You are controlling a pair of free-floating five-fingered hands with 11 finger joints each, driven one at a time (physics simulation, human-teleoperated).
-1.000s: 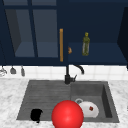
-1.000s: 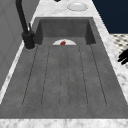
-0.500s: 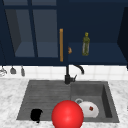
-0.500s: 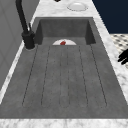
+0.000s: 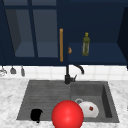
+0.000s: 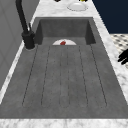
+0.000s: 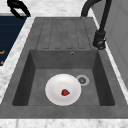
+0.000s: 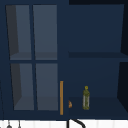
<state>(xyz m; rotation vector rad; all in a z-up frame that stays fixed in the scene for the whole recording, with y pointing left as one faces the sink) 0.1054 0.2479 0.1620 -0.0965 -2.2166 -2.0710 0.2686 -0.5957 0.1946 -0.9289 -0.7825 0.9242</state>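
no readable text, labels, brands, numbers or signs anywhere

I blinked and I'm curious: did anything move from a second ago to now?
Nothing visibly moved except a yellow-and-black thing, which has come into view beyond the white dish on the counter. The left hand hangs at the sink's front edge as before, the white plate with the small red thing lies in the basin, and the bottle stands on the cabinet shelf.

The front view faces the sink (image 5: 110,100) and wall cabinet straight on. The two side views look down along the sink from opposite ends, both sharing its basin, faucet (image 6: 25,25) and plate (image 7: 63,89). The upper view faces the cabinet, sharing the olive bottle (image 8: 86,98) with the front
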